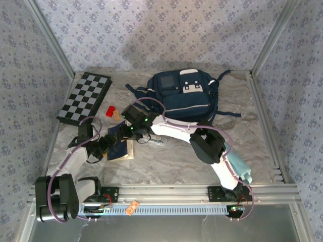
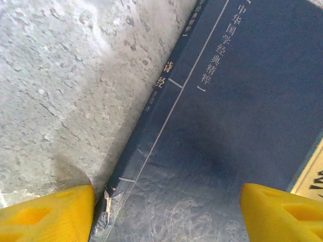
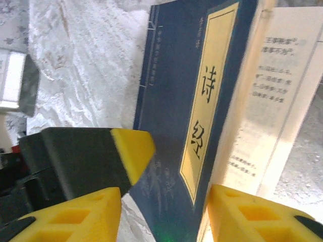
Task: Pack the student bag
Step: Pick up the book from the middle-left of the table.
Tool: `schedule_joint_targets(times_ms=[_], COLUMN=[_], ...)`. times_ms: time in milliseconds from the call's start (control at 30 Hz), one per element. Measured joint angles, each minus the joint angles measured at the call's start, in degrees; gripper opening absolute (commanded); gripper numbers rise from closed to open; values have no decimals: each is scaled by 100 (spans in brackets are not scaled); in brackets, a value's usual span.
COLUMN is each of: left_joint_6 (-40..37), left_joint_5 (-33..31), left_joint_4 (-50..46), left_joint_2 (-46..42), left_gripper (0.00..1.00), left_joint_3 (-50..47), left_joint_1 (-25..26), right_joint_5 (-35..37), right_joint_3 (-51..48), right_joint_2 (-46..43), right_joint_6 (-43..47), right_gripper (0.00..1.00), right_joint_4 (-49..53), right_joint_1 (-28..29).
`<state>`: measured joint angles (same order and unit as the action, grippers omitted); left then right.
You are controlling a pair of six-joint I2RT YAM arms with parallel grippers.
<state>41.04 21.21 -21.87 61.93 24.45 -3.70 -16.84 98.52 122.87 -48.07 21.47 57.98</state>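
From above, the student bag [image 1: 184,96], a large soft navy blue fabric backpack, lies upper centre on the grey marbled table [image 1: 171,166], up-right of both grippers. The right gripper [image 1: 132,130] is nearer. At the left wrist, the left gripper [image 2: 166,212] gapes wide and empty astride the spine of a flat, matte navy blue paperback book [image 2: 242,126]. At the right wrist, the right gripper straddles its yellow-labelled cover, half spread. Whether it pinches, I cannot tell.

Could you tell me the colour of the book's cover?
The book is navy blue; left wrist view shows it best.

Navy book [image 2: 227,126] flat beneath the left claw [image 2: 166,214]; red block [image 1: 109,111] just beyond it; checkered chessboard [image 1: 85,98] farther beyond, leftward.
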Motion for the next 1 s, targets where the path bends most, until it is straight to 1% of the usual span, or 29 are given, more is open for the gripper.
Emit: schedule_joint_targets(times_ms=[100, 233, 400, 667, 833, 1000], left_joint_6=[-2, 0, 15, 15, 17, 17], left_joint_5=[7, 7, 26, 24, 24, 22], left_joint_4=[7, 7, -7, -11, -13, -20], left_joint_2=[-2, -17, -44, -44, -44, -44], left_gripper=[75, 75, 75, 75, 75, 76], left_joint_3=[-13, -20, -28, -28, -28, -28], left_joint_1=[13, 13, 33, 35, 35, 35], right_joint_5=[-98, -149, -160, -157, -162, -186], right_joint_3=[-74, -136, -190, -219, -219, -219], right_joint_2=[2, 20, 28, 195, 306, 308], right_joint_6=[-46, -74, -74, -57, -48, -26], right_gripper=[44, 39, 27, 27, 18, 8], right_joint_4=[-103, -153, -199, -203, -203, -260], right_joint_1=[-2, -26, -61, -81, -87, -85])
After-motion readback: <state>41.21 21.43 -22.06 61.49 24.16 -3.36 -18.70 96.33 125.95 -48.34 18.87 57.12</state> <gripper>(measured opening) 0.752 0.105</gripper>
